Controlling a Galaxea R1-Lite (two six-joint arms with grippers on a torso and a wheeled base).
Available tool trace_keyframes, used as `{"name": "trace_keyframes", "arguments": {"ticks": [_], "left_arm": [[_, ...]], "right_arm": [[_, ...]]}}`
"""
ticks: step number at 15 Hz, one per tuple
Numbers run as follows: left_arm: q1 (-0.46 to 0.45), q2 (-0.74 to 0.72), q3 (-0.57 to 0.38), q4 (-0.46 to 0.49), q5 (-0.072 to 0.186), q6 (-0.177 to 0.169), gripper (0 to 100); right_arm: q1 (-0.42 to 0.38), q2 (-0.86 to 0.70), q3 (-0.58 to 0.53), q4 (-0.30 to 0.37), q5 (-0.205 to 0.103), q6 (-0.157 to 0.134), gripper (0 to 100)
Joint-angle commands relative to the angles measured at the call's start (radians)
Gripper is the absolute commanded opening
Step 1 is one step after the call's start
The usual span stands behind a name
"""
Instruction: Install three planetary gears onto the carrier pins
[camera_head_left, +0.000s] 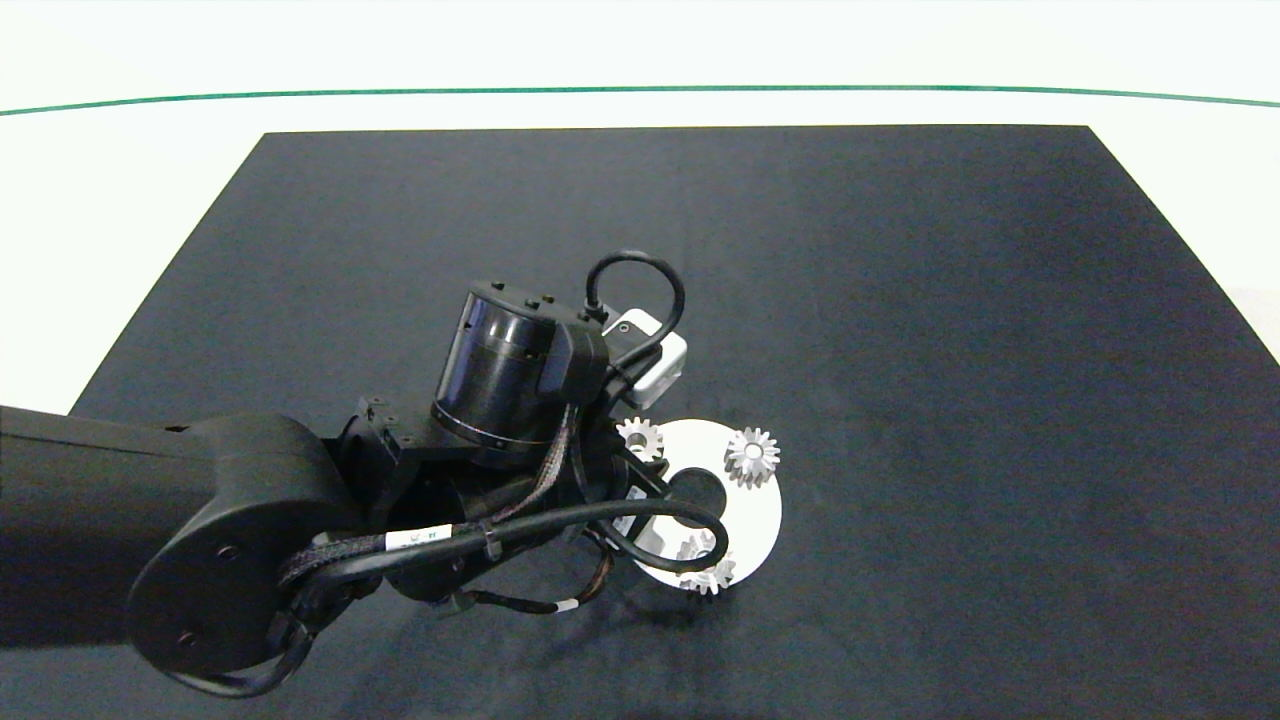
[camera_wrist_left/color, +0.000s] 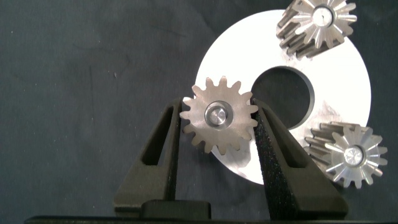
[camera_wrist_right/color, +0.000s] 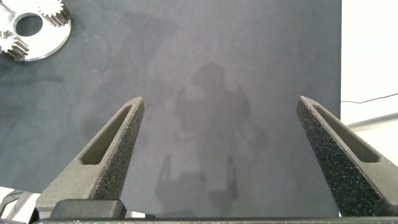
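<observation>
The white disc lies on the dark mat with three silvery planetary gears on it. Two gears sit on carrier pins, whose pale tips show in their centre holes. My left gripper is over the disc's edge, shut on the third gear. That gear lies flat with a carrier pin showing in its hole. In the head view this gear peeks out beside the left wrist, and a black finger shows beside it. My right gripper hangs open over bare mat, far from the disc.
The black mat covers most of the white table. A green line runs along the far side. The left arm's cables loop across part of the disc.
</observation>
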Motion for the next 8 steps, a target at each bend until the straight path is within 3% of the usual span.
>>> {"name": "trace_keyframes", "arguments": {"ticks": [1,8], "left_arm": [[0.001,0.003,0.000,0.000,0.002,0.001,1],[0.001,-0.004,0.009,0.000,0.002,0.000,1]], "right_arm": [[0.002,0.002,0.000,0.003,-0.002,-0.001,100],[0.002,0.003,-0.001,0.002,-0.002,-0.001,100]]}}
